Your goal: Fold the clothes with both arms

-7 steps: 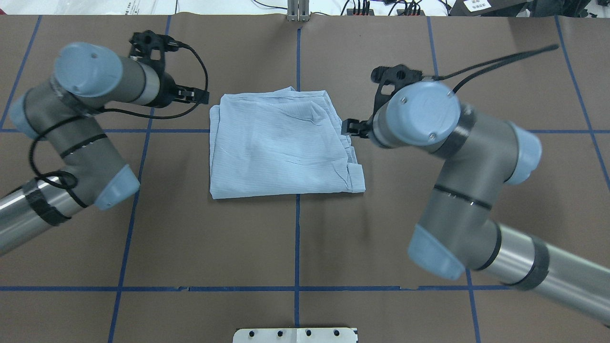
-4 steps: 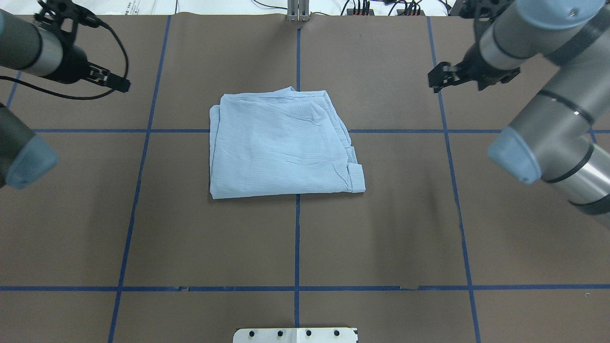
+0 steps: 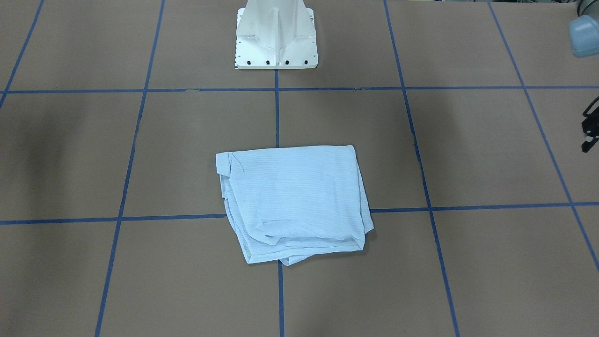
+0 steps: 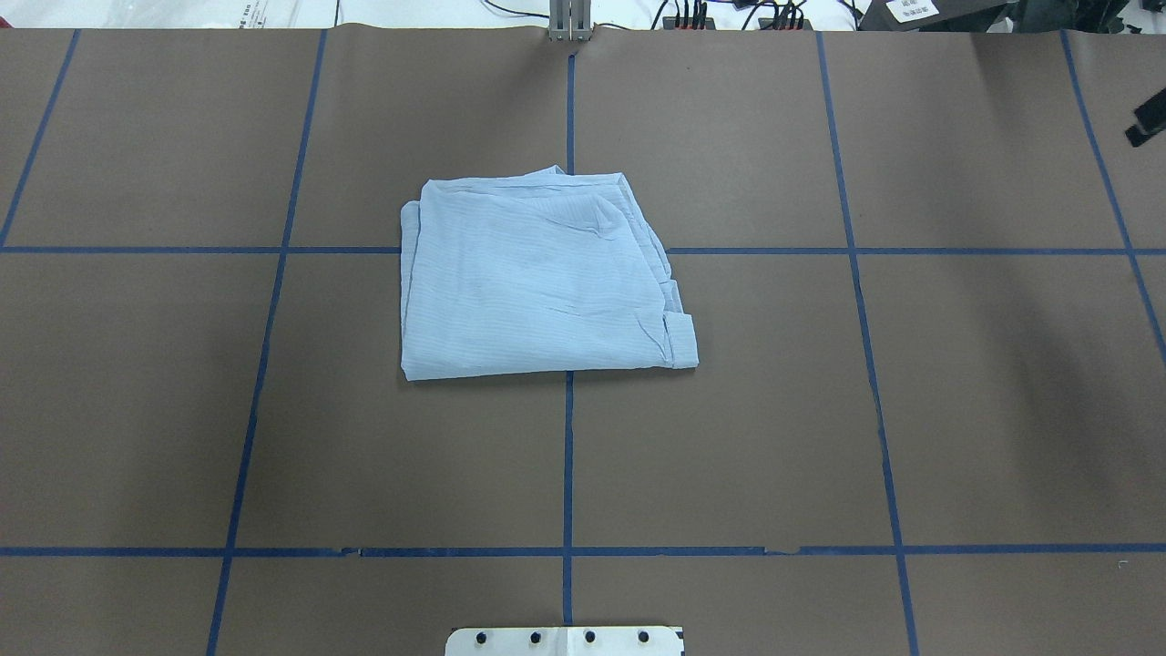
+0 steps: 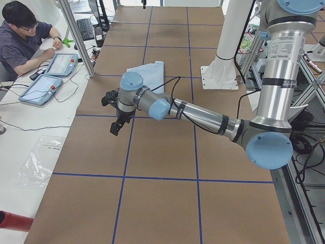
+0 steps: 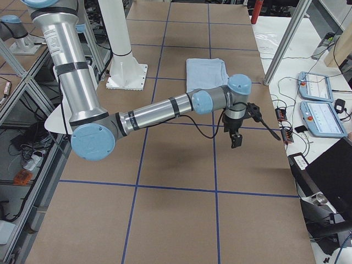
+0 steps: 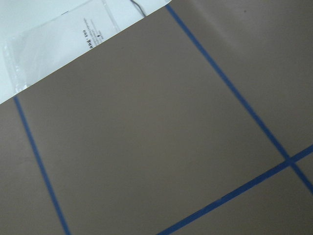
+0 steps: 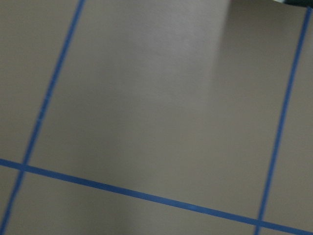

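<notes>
The light blue striped shirt (image 4: 537, 282) lies folded into a rough rectangle at the middle of the table, also in the front view (image 3: 295, 196) and both side views (image 5: 147, 76) (image 6: 206, 71). No gripper touches it. My left gripper (image 5: 116, 126) hangs over bare table far to the shirt's left; only a black sliver of it shows in the front view (image 3: 590, 131). My right gripper (image 6: 236, 140) hangs over bare table far to the shirt's right; only its tip shows overhead (image 4: 1146, 126). Nothing hangs from either gripper. I cannot tell whether they are open or shut.
The white pedestal base (image 3: 276, 42) stands at the robot's side of the table. Blue tape lines (image 4: 567, 456) grid the brown surface. An operator (image 5: 20, 35) sits with tablets (image 5: 43, 86) beyond the far edge. A clear plastic bag (image 7: 54, 44) lies beyond the table's far edge, toward the left.
Both arms have swung outward, away from the shirt. The left arm has left the overhead view; only the right gripper's tip remains at its right edge. The shirt has not moved.
</notes>
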You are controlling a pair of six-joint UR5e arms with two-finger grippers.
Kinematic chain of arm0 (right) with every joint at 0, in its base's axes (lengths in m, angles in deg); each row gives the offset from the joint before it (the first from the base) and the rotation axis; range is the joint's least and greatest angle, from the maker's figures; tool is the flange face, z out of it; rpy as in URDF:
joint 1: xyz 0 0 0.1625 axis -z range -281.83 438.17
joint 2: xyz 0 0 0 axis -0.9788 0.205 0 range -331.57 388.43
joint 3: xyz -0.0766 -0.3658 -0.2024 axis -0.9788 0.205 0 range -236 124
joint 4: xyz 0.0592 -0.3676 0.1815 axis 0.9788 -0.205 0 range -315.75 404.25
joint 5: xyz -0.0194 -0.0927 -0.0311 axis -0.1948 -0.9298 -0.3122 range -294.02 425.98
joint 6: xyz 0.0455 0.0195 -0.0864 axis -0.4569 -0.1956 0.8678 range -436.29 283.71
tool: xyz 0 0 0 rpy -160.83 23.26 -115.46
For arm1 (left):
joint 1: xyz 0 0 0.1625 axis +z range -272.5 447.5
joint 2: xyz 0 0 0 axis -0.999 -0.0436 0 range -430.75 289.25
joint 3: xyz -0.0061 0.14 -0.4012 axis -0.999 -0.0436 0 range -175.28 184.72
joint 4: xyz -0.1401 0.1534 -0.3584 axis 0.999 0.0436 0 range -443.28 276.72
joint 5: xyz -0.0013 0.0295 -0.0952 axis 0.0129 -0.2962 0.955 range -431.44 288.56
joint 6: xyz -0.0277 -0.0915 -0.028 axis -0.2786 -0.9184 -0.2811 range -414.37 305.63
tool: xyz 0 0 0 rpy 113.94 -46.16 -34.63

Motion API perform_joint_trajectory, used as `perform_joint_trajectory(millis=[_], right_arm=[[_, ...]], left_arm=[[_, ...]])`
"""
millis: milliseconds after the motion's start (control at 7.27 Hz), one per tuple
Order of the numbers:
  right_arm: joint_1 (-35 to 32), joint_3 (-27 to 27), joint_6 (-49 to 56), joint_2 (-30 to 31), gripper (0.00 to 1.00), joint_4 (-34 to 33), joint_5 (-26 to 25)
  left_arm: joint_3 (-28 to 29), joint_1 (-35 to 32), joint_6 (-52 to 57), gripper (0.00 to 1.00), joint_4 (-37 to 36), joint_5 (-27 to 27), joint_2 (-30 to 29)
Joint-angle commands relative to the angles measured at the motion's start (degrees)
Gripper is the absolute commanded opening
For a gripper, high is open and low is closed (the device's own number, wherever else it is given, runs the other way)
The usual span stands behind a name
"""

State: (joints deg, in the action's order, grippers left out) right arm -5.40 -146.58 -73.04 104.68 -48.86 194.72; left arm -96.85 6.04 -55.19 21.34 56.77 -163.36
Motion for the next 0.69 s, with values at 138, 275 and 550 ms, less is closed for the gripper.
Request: perform_joint_trajectory(millis=[138,275,550], right_arm=[[-6.2,3.5,5.5,13.9,1.00,6.6,1.6],[-8.7,3.4,5.5,15.0,1.00,7.4,3.5],[-9.5,3.1,5.5,15.9,1.00,7.7,5.0]], left_arm=[[4.8,-4.7,1.0,1.00,-0.1,3.0,6.5],[5.1,-4.7,1.2,1.00,-3.4,3.4,7.8],[3.1,-4.8,12.7,1.00,-16.3,3.5,8.5]])
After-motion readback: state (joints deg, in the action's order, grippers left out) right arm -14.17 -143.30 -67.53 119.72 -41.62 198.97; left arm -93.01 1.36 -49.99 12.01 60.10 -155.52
